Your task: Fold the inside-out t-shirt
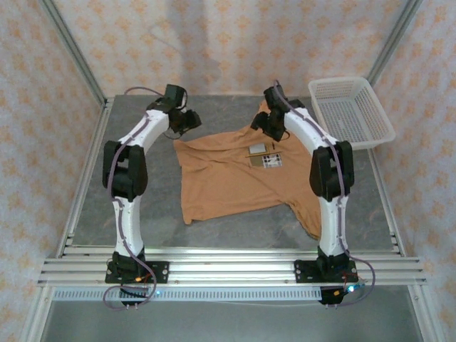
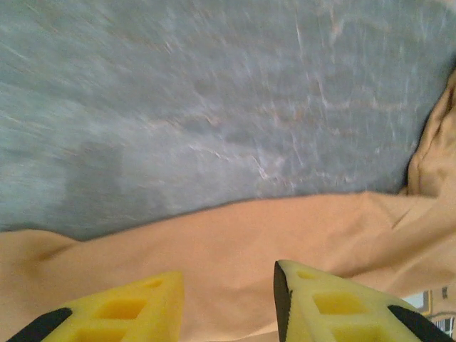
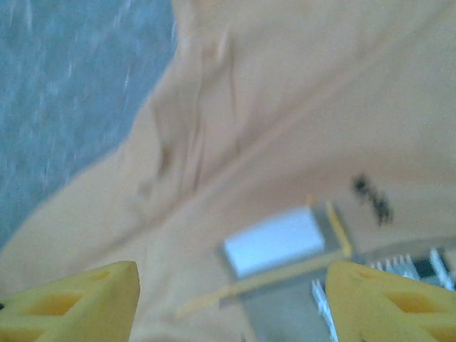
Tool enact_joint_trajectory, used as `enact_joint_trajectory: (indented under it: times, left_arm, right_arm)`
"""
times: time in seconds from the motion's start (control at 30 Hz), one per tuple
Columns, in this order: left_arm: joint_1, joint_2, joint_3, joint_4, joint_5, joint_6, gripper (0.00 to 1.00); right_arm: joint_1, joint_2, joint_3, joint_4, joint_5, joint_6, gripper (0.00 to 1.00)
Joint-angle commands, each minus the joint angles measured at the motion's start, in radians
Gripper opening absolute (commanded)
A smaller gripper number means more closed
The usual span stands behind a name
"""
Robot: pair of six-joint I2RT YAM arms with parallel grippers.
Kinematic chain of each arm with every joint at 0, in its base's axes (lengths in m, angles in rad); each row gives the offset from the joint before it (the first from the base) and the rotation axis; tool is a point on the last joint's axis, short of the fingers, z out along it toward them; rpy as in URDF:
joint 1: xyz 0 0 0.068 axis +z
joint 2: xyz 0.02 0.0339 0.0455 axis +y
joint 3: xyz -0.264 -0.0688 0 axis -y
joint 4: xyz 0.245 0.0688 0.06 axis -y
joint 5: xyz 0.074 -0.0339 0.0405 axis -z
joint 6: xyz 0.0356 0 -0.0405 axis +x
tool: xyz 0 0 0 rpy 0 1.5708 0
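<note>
The inside-out t-shirt (image 1: pixel 228 178) is tan and lies spread on the grey table, with white labels (image 1: pixel 264 157) near its far right side. My left gripper (image 1: pixel 188 122) hovers at the shirt's far left corner. In the left wrist view its yellow fingers (image 2: pixel 313 299) stand apart over the shirt's edge (image 2: pixel 235 235), and my left gripper (image 2: pixel 228 276) holds nothing. My right gripper (image 1: pixel 266 125) is over the shirt's far edge, by the base of the far sleeve. In the right wrist view my right gripper (image 3: pixel 231 271) is wide open above a white label (image 3: pixel 274 241) and the tan cloth (image 3: pixel 285 107).
A white mesh basket (image 1: pixel 350 111) stands at the far right corner of the table (image 1: pixel 142 214). Metal frame posts and patterned walls enclose the table. An aluminium rail (image 1: pixel 228 267) carrying both arm bases runs along the near edge.
</note>
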Motion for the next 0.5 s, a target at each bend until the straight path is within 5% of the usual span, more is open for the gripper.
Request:
enact_joint_trajectory:
  times: [0.0,0.2,0.47]
  left_arm:
    - [0.009,0.089,-0.002,-0.015,0.021,-0.002,0.39]
    - [0.015,0.156,0.044,-0.049,0.026,0.004,0.39]
    - [0.050,0.241,0.058,-0.037,-0.020,-0.022,0.38]
  right_arm:
    - [0.073,-0.117,-0.188,0.076,-0.039,0.026,0.69]
    - [0.223,-0.278,-0.480,0.275,-0.086,0.153,0.68]
    - [0.368,-0.240,-0.632,0.370,-0.097,0.240,0.67]
